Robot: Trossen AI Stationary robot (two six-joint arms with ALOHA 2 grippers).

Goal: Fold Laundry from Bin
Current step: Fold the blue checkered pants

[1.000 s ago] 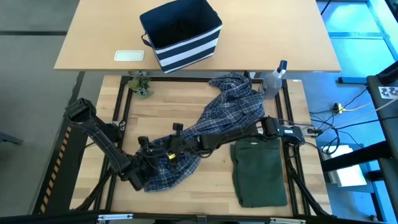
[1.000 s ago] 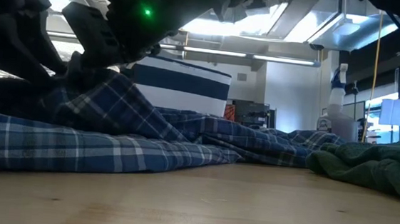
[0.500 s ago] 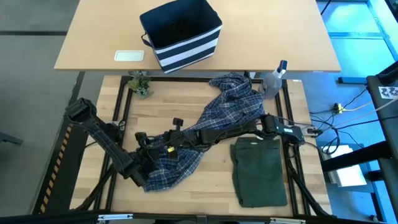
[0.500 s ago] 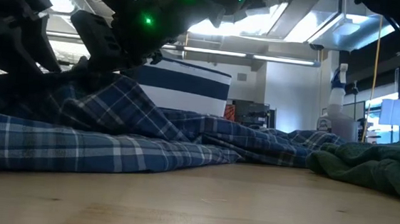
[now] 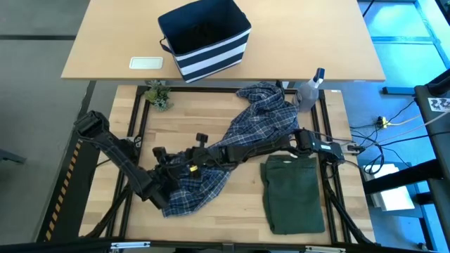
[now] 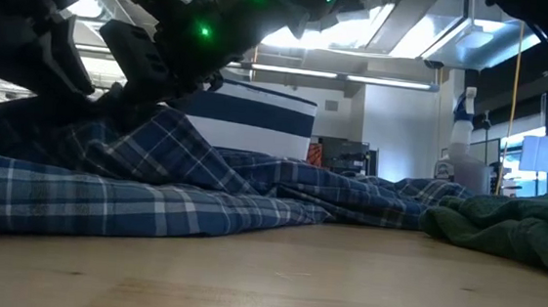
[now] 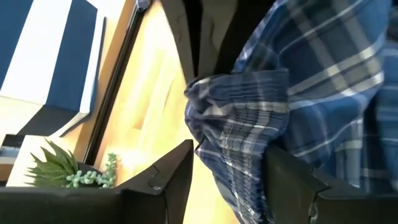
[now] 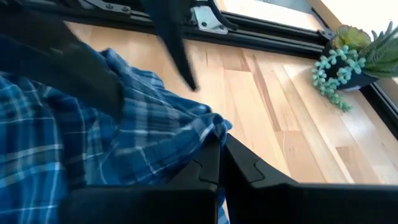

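Your right gripper point(image 8: 219, 163) is clenched on the plaid shirt point(image 5: 239, 140). Your left gripper point(image 7: 227, 180) straddles a bunched fold just beside it; grip can't be told.

From overhead we look straight down on the whole counter point(image 5: 232, 151). Our low camera sits at counter height, facing the room. Both wrist cameras press close to the plaid shirt point(image 5: 239, 140), which every view shares.

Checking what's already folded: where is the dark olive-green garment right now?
In the high view the dark olive-green garment lies folded flat at the table's front right, just right of the plaid shirt and under the right arm's base.
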